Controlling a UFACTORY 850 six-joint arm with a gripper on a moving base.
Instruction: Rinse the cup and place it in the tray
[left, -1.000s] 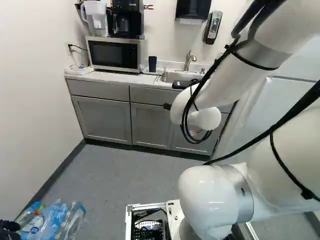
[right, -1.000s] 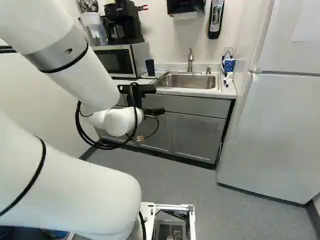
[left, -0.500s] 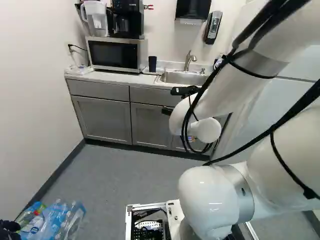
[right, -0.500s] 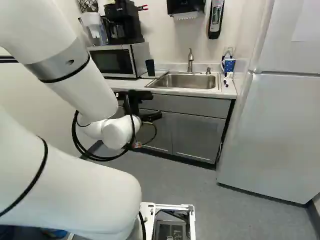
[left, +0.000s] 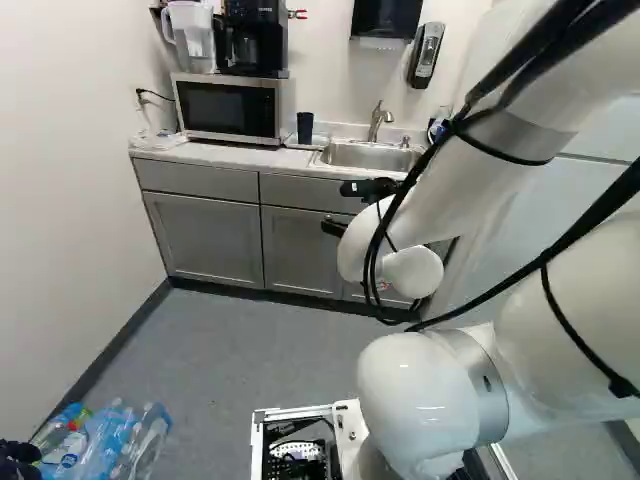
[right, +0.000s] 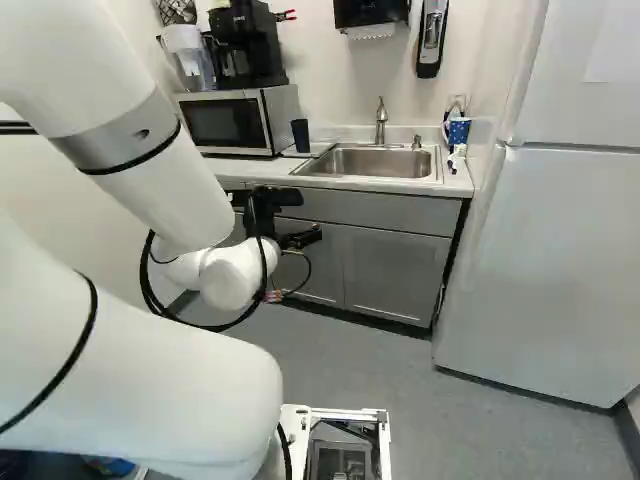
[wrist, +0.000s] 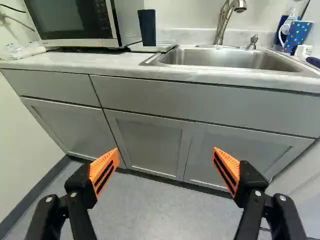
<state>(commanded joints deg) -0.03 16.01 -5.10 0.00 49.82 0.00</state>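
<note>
From where I stand, the dark blue cup (wrist: 147, 25) is upright on the small tray (wrist: 161, 48), towards the counter's (wrist: 95, 61) back edge. The tray lies between the microwave (left: 228, 108) and the sink (right: 378, 163), right beside the sink's rim.

The robot's gripper (right: 304, 238) hangs out in front of the cupboards (wrist: 150, 145), lower than the counter's front edge and well apart from the cup. Its jaws are released and spread wide, the orange pads (wrist: 104, 169) facing each other with nothing between them; ahead of them I see cupboard doors and some floor (wrist: 165, 210).

A curved tap (wrist: 224, 21) rises behind the basin, with a little pump (wrist: 252, 43) next to it. At the counter's back right corner, near the fridge (right: 540, 280), is a spotted blue mug (wrist: 298, 34). The coffee maker (right: 243, 45) and a water jug (left: 192, 38) sit on top of the microwave. On the wall above the sink hang a paper towel holder (right: 372, 12) and a soap dispenser (right: 431, 40). Plastic bottles (left: 100, 445) lie heaped at the near left corner of the left base view.
</note>
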